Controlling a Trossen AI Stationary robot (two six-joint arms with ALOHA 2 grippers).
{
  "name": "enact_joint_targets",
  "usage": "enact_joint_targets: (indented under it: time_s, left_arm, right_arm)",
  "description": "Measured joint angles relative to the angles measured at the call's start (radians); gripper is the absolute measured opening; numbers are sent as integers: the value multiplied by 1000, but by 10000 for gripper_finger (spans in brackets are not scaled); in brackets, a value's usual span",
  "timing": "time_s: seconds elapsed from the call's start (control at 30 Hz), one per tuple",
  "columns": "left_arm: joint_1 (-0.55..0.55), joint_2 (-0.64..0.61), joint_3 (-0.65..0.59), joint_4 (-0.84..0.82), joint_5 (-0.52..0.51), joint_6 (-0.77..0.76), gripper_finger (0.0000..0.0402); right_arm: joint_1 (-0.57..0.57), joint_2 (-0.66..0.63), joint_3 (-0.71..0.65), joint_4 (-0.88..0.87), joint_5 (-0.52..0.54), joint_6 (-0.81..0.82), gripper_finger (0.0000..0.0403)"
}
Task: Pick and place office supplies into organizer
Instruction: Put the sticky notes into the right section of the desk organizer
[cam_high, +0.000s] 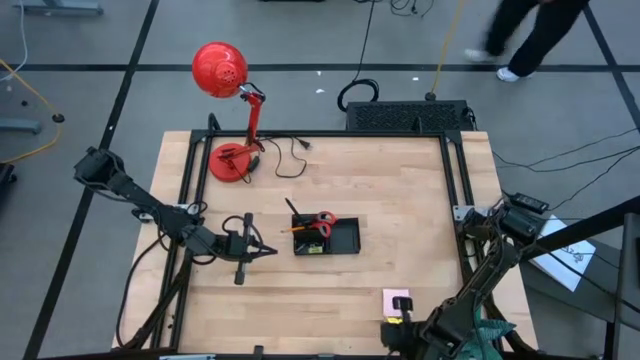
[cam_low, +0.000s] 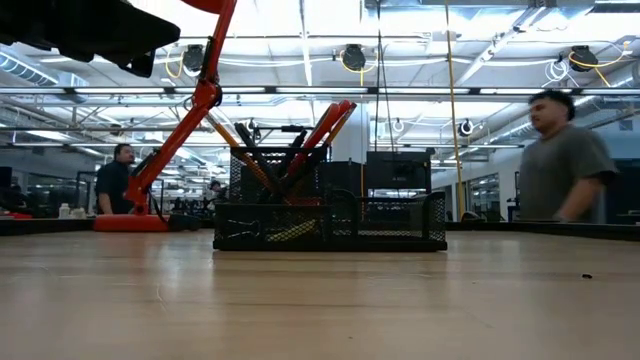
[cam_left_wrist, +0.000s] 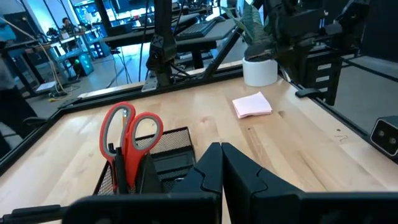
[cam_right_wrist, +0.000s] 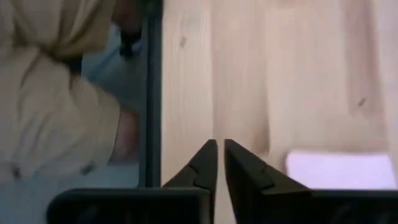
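The black mesh organizer (cam_high: 340, 240) (cam_low: 330, 222) stands mid-table. Red-handled scissors (cam_high: 322, 222) (cam_left_wrist: 127, 140) and dark pens stand tilted in its left compartment. A pink sticky-note pad (cam_high: 396, 299) (cam_left_wrist: 252, 104) (cam_right_wrist: 339, 169) lies flat near the table's front edge. My left gripper (cam_high: 270, 250) (cam_left_wrist: 219, 152) hovers shut just left of the organizer, pointing at it and touching nothing. My right gripper (cam_high: 392, 332) (cam_right_wrist: 220, 149) hangs over the front edge beside the pad, slanting down. Its fingertips are close together with nothing between them.
A red desk lamp (cam_high: 230, 110) stands at the far left, its cord trailing on the wood. A black box with cables (cam_high: 408, 115) sits behind the far edge. Black frame rails (cam_high: 455, 170) border the table. Beige cloth (cam_right_wrist: 56, 93) shows past the near rail. People stand in the room beyond.
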Motion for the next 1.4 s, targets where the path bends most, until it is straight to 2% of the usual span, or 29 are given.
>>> enact_joint_targets:
  time_s: [0.1,0.23,0.37,0.5,0.63,0.83,1.03,1.4]
  left_arm:
    - [0,0,0,-10,0,16,6]
    - [0,0,0,-30,0,23,6]
    - [0,0,0,-47,0,23,6]
    - [0,0,0,-48,0,23,6]
    - [0,0,0,-56,0,24,6]
    - [0,0,0,-79,-1,-2,6]
    - [0,0,0,-79,-1,-30,6]
    - [0,0,0,-78,-1,-41,6]
  right_arm:
    - [1,0,0,-53,-60,-3,55]
    - [-9,0,0,-133,-61,14,128]
    - [-20,8,0,-197,-17,12,197]
    - [-21,63,0,-214,17,-41,227]
    - [-18,128,8,-264,14,-76,223]
    - [0,219,108,-447,4,-71,194]
    - [3,265,146,-563,3,-52,176]
    - [1,290,143,-532,10,-78,145]
